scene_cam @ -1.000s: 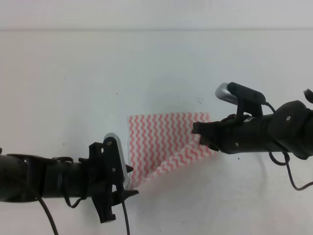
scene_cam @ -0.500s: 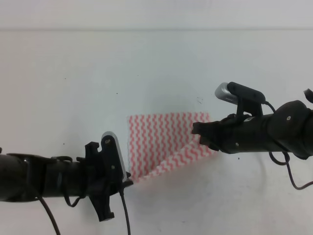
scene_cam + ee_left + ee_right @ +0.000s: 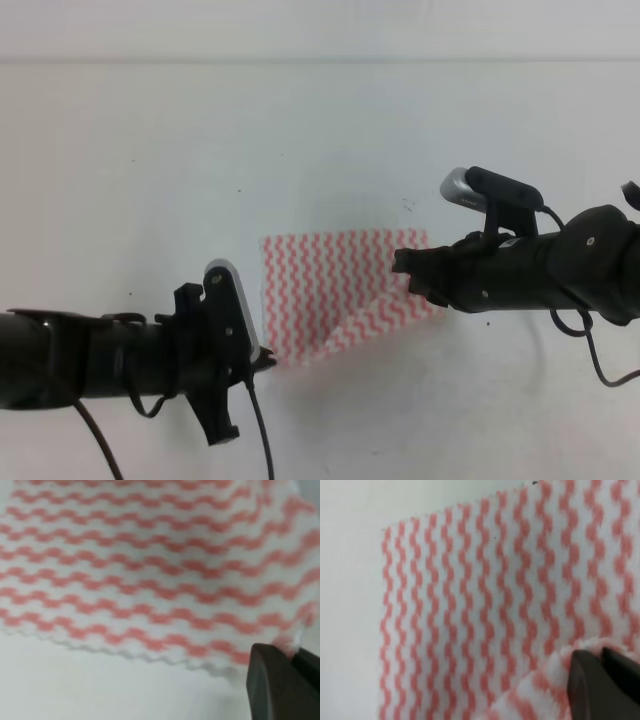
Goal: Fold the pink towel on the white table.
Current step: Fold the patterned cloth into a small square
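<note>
The pink towel [image 3: 330, 290] lies in the middle of the white table [image 3: 300, 130], its near edge lifted and partly turned over. At the towel's near-left corner, my left gripper [image 3: 266, 358] is shut on the cloth. The left wrist view shows the towel [image 3: 150, 570] sloping up from the table, with the left gripper [image 3: 294, 655] pinching a corner at the lower right. My right gripper [image 3: 402, 268] is shut on the towel's right edge. In the right wrist view the right gripper [image 3: 601, 656] clamps a raised fold of the towel [image 3: 485, 605].
The table's far edge [image 3: 320, 62] meets a pale wall. Black cables hang from the left arm [image 3: 262, 440] and the right arm [image 3: 595, 360]. Small dark specks [image 3: 408, 205] dot the surface beyond the towel.
My left gripper has moved away from the table's near edge, carrying the towel's near-left corner with it. The lifted flap is now shorter. The right arm has stayed still.
</note>
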